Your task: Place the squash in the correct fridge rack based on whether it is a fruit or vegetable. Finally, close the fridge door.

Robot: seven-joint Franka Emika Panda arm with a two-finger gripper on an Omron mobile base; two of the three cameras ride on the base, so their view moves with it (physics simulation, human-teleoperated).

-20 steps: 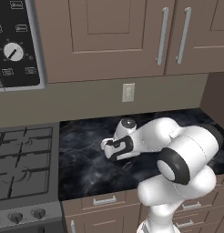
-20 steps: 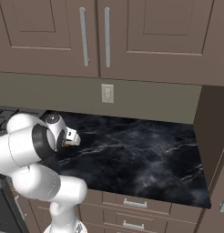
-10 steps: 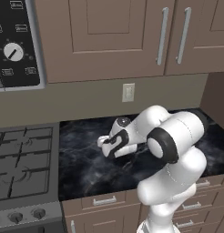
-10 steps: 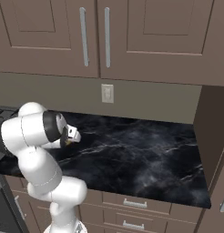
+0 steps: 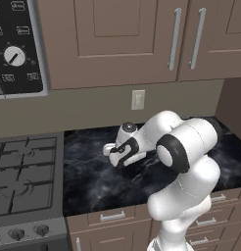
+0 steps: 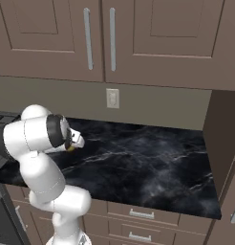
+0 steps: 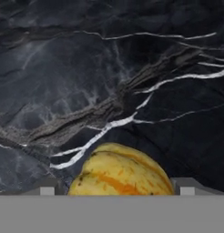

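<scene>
Black marble desk [image 5: 93, 181] with white veins, brown cabinets [image 5: 122, 39] above, stove [image 5: 24, 181] at its left end.

Squash [image 7: 120, 172] sits on the desk, directly between the two finger tips [image 7: 46, 187] in the hand view. Yellow with orange ribbing, round; only its upper part clears the bottom edge of that view. A sliver of yellow also shows by the hand in the right base view [image 6: 70, 148].

Pincer [image 5: 111, 153] is down low over the desk, arm folded forward from the base, hand pointing towards the stove side. Tips stand either side of the squash, one near each flank. Whether they already touch it I can't tell, so can't call it spread or pinching. Placement reads as a pick-up straddle: squash centred between the tips so closing should clamp it across the middle, not off one edge.

Judgement: grasp step, early in the task. Racking the squash and closing the fridge door both remain. Round body on a slick top could roll or squirt out if the tips bite off-centre.

Writing: nothing readable. Panel [image 5: 17, 46] above the stove has a white dial [image 5: 13, 56] and small pale markings, too small to make out. Wall outlet [image 6: 112, 98] is plain, no text. No brand marks on the cabinets, handles [image 6: 88, 38] or drawer fronts [image 6: 138, 215].
</scene>
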